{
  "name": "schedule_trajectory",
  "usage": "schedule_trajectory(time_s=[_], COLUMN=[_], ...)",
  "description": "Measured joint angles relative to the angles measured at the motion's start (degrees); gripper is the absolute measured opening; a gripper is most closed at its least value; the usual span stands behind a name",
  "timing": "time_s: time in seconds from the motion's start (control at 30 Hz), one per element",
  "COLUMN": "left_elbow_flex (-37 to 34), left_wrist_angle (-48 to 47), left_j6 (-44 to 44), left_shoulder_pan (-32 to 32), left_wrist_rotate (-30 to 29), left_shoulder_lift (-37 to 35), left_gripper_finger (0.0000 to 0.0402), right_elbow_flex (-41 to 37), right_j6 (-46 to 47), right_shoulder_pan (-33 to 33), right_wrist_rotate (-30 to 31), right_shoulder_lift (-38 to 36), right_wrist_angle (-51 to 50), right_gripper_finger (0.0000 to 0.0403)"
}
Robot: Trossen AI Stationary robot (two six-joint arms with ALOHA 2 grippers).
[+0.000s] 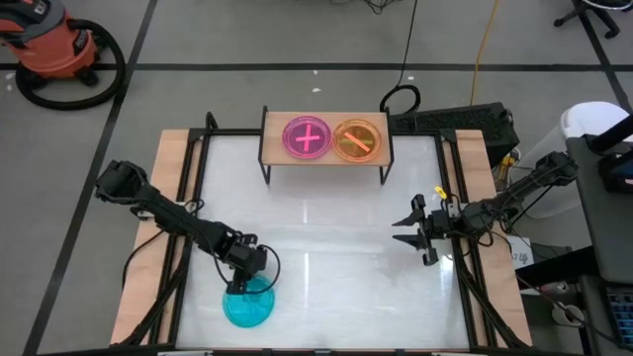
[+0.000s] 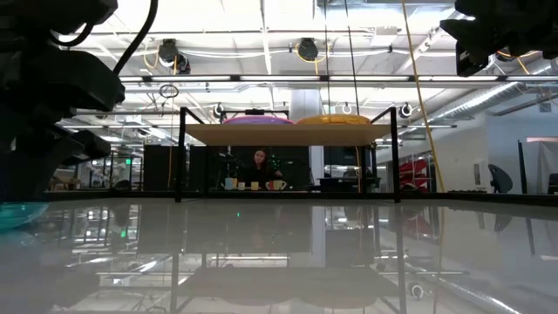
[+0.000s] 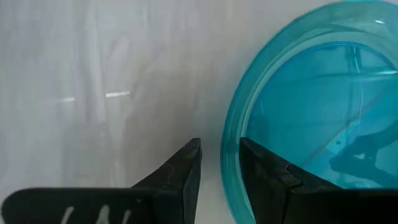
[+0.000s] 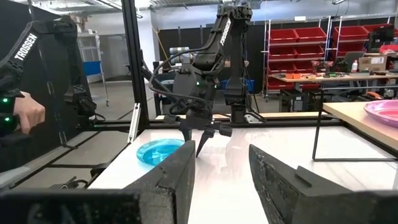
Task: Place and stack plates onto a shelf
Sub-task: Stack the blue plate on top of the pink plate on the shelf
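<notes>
A translucent blue plate (image 1: 247,304) lies at the table's near left, its rim between the left gripper (image 1: 240,280)'s narrowly parted fingers, while the right gripper (image 1: 410,235) hovers open at right.

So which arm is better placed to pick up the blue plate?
Left. The left gripper is right at the blue plate, its open fingers straddling the rim. The right gripper hangs open across the table.

We log two dark, slender jointed arms. The left gripper (image 4: 198,132) has thin, pointed black fingers; small green lights glow on its wrist housing. White "TROSSEN" lettering marks a link. Black cables trail along both arms. The right gripper (image 1: 413,236) shows a yellow detail.
</notes>
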Motion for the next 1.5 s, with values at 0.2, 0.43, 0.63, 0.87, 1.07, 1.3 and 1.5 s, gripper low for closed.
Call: schedule_trajectory(time_s=[0.2,0.43,0.63,0.87,1.07,1.3,1.5], left_elbow_flex=[-0.05,-0.07,-0.03,5.87,14.73,28.76,38.5], left_wrist_angle=[0.16,0.28,0.14,-6.53,-15.37,-18.18,-12.54], left_j6=[2.24,6.53,8.46,16.64,26.74,36.51,33.29], left_shoulder_pan=[-0.02,0.32,3.3,8.94,17.14,31.48,47.41], left_wrist_rotate=[0.09,-0.27,2.23,1.64,-0.85,-4.81,-4.75], left_shoulder_lift=[0.09,0.13,-0.01,-2.92,-4.73,-4.68,-4.78], left_gripper_finger=[0.0118,0.0051,0.0006,0.0003,0.0002,0.0001,0.0001], right_elbow_flex=[0.0,0.0,0.0,0.0,0.0,0.0,0.0], right_j6=[0.0,0.0,0.0,-0.09,-0.13,-0.15,-0.95], right_shoulder_pan=[0.0,0.0,-0.02,-0.02,-0.04,-0.04,-0.04], right_wrist_rotate=[0.0,0.0,-0.01,0.0,-0.02,-0.01,0.0], right_shoulder_lift=[0.0,0.0,0.0,0.0,-0.02,-0.01,-0.02], right_wrist_angle=[-0.02,-0.04,-0.04,-0.07,-0.05,-0.19,-0.31], right_gripper_finger=[0.0132,0.0132,0.0132,0.0132,0.0132,0.0132,0.0132])
